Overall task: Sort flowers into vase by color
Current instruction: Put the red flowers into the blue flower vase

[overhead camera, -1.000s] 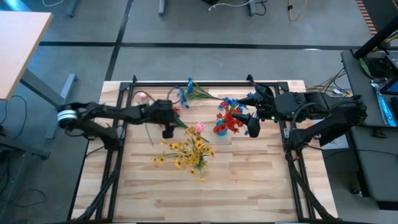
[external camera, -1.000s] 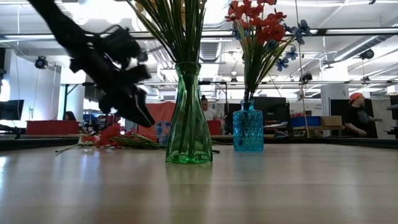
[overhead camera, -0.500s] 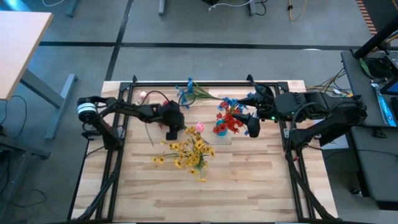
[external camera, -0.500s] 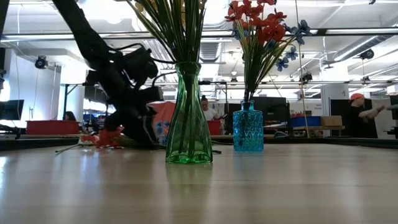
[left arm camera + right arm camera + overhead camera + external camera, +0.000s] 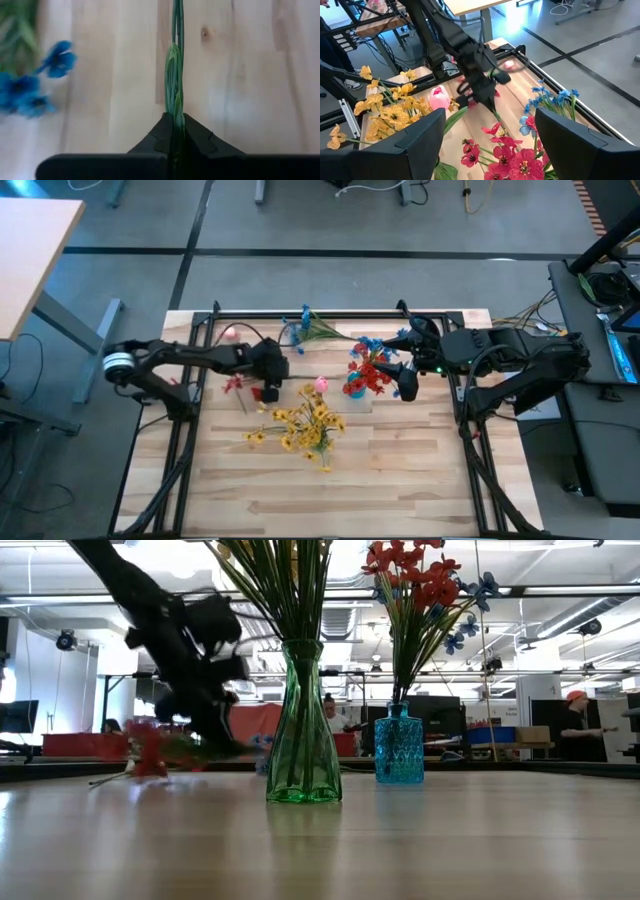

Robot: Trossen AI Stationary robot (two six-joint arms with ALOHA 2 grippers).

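- Compared with a second ago, the left gripper has dropped to the tabletop and come back up; its fingers, wide apart then, are now clenched on the green stem of a red sprig.
- In the left wrist view the stem runs straight out from between the two dark fingertips, which meet on it, above the wooden table.
- In the high view the red blooms of that sprig now show just left of the left gripper, and in the low view they hang blurred a little above the table, left of the green vase.
- The right gripper has not shifted: it hovers just right of the blue vase, fingers spread wide, holding nothing.
- The green vase holds the yellow flowers, with a pink bud at their far edge.
- The blue vase carries red flowers and a few blue blooms.
- A blue sprig lies on the table near the far edge, and another pink bud lies at the far left corner.
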